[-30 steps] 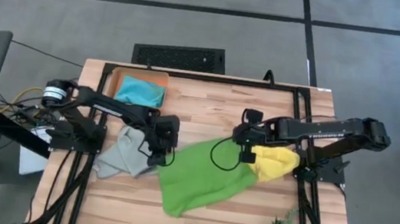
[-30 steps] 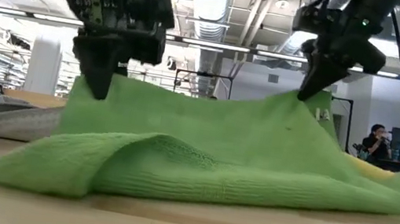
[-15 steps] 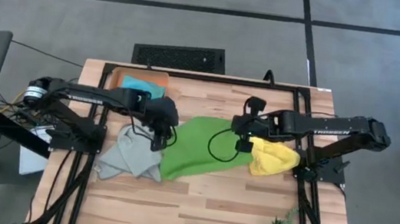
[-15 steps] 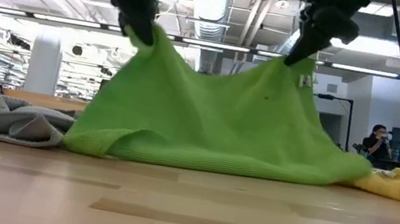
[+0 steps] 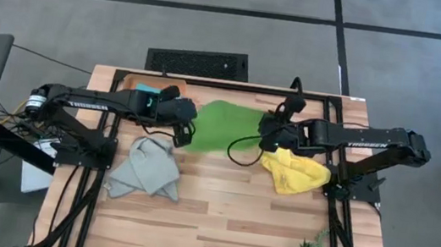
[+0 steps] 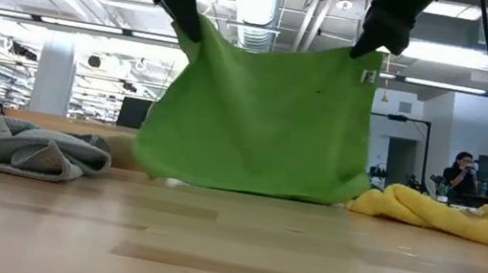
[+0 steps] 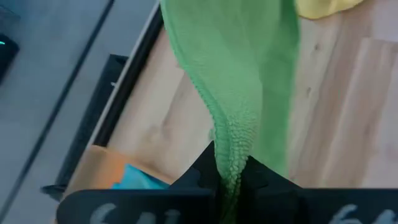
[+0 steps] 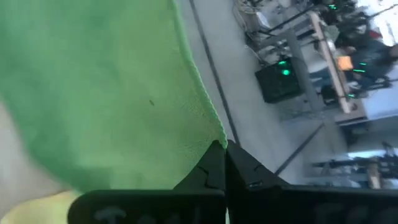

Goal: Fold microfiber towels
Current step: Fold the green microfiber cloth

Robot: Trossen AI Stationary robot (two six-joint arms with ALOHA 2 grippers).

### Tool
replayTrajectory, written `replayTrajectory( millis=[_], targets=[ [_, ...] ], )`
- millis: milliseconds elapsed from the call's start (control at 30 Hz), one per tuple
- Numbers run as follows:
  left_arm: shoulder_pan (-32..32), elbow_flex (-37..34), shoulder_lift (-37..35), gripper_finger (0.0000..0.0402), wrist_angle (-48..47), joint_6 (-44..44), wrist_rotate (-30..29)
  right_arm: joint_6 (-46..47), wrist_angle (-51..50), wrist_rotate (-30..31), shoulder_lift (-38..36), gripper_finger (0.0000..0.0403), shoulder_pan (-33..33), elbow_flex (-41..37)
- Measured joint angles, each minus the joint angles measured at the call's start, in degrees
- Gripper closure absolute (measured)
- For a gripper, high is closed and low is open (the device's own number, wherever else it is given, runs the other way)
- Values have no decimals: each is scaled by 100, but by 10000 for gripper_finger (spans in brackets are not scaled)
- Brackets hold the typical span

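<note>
i see lime green towel hanging as sheet above table, far side, lower edge near or at wood, can't tell which. left gripper clamped on one top corner, right gripper clamped on other. grey towel crumpled near left arm. yellow towel bunched below right gripper. turquoise towel in orange bin at far left corner.

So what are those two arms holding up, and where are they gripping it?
The lime green towel, pinched at its two top corners: left gripper on one, right gripper on the other.
</note>
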Motion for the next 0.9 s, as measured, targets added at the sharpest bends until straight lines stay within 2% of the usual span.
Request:
replayTrajectory(
  millis=[200,533,700,900],
  targets=[
    [52,4,2,401,351,348,-1100,-5,135,1397,0,394,-97,1],
    [363,7,2,401,1187,985,-1206,-103,301,1782,0,395,-446,127],
    [291,7,2,401,835,839,-855,139,-46,1503,0,393,-342,127],
    [-36,-52,3,401,-12,170,48,1365,-1213,19,0,395,25,127]
  ],
)
